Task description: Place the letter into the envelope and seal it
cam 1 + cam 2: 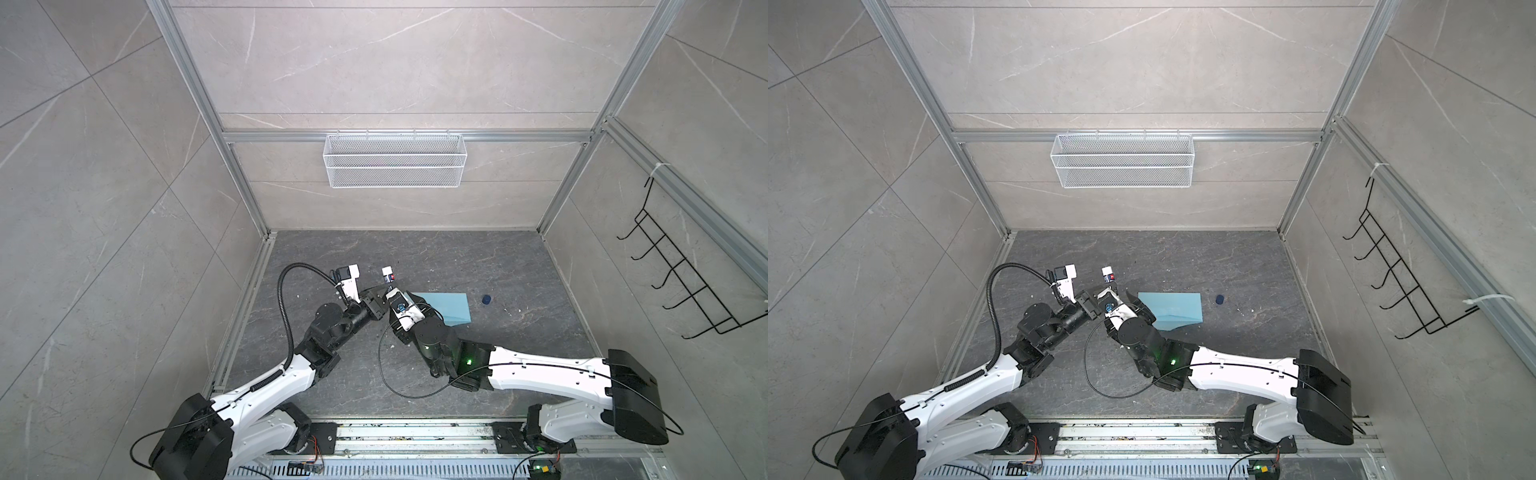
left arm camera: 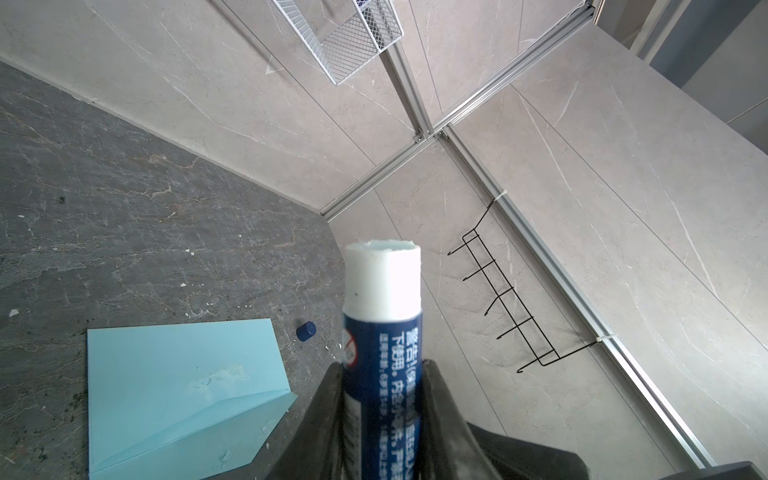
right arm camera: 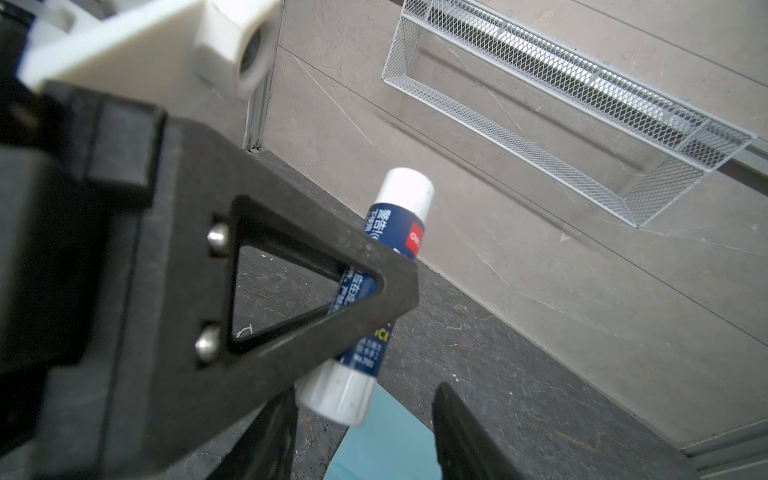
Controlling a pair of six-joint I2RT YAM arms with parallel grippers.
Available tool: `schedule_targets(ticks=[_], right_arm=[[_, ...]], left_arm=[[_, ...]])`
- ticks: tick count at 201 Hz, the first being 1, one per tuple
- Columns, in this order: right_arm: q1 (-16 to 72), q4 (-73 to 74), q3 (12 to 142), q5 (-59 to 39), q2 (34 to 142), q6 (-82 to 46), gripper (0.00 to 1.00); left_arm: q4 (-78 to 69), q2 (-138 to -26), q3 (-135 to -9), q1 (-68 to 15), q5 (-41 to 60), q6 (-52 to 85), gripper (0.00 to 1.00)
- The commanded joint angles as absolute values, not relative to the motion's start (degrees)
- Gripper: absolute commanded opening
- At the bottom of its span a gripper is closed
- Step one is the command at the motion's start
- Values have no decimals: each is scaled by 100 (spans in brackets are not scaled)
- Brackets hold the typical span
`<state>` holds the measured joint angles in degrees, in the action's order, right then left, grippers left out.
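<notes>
In both top views the right arm [image 1: 419, 328] covers the near-left end of the envelope [image 1: 451, 309] [image 1: 1177, 307]. In the left wrist view the picture's edge cuts off the envelope's corner, and the glue stick [image 2: 382, 299] disappears between the fingers of the left gripper [image 2: 382, 365]. In the right wrist view a blurred left finger masks the stick's middle, and the right gripper [image 3: 365, 390] is cut off at the edge.
</notes>
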<state>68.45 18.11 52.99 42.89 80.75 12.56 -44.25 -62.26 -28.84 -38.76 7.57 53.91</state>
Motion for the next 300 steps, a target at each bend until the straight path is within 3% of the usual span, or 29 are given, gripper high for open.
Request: schedule_targets(ticks=[1,57,106,168,229,281,300], right_arm=[[6864,2028,5451,4590,8213,953,48],[6834,2101,5462,4533,8171,545,23],[6400,1917,5171,3131,7605,-216,16],[5081,2072,4778,444,7190,-1832,16],[3938,3135,4624,-2053,7693,-3370,20],[3854,2329,4820,-2171,7686,-2677,33],[3864,1715,4792,-1844,7452,-2046,43]], left_arm=[[-4924,-6255,-3001,-3899,704,5451,0],[-5109,-6301,-2953,-3900,761,5439,0],[-5481,-6308,-2859,-3894,924,5354,0],[-5832,-6325,-2829,-3895,1158,5291,0],[-5993,-6328,-2815,-3894,1321,5212,0],[-5622,-6258,-2873,-3894,1151,5166,0],[-5281,-6193,-2966,-3895,1126,5069,0]])
